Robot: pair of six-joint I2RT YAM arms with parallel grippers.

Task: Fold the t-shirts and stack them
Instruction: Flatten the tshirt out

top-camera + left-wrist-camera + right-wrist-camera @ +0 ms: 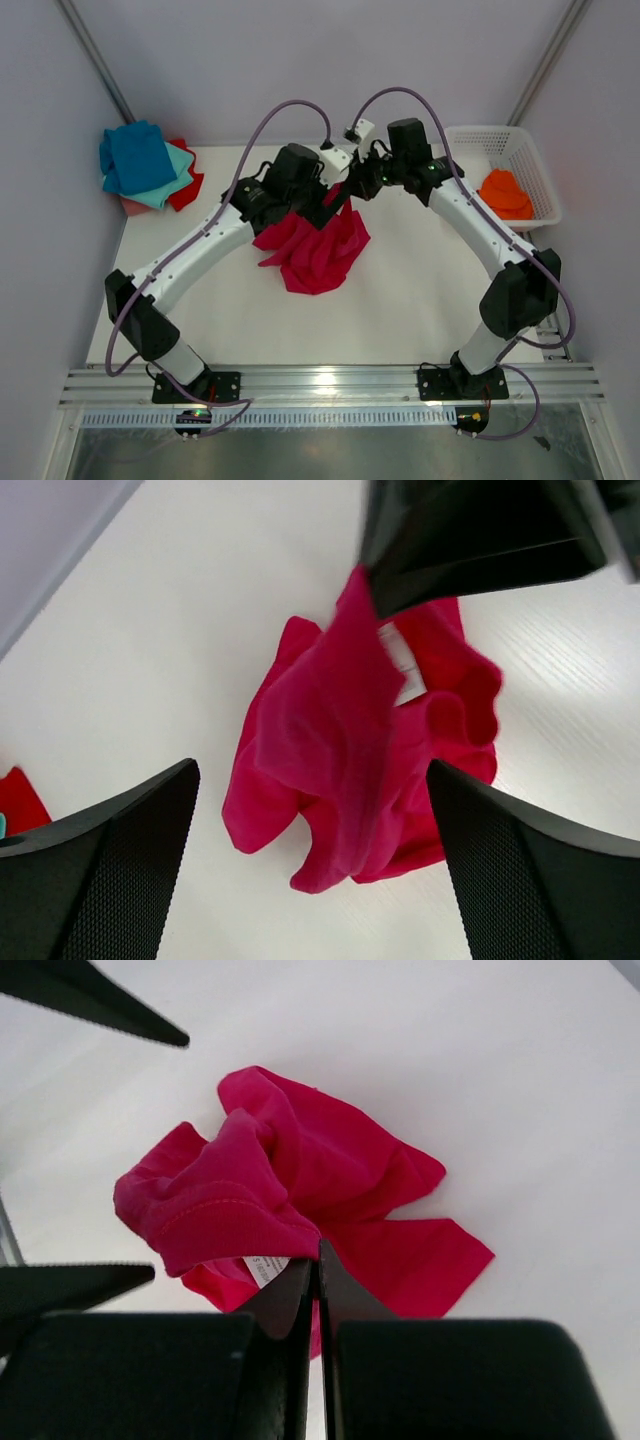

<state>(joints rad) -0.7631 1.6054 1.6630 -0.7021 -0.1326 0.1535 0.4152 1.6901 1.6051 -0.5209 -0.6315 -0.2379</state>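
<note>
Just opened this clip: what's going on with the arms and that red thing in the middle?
The right gripper is pinched shut on an edge of the crumpled crimson shirt in the middle of the table. It holds part of the shirt up while the rest lies on the surface. The left gripper hangs open above the same shirt, holding nothing. A pile of shirts, blue on top, sits at the far left. An orange shirt lies in the white basket on the right.
</note>
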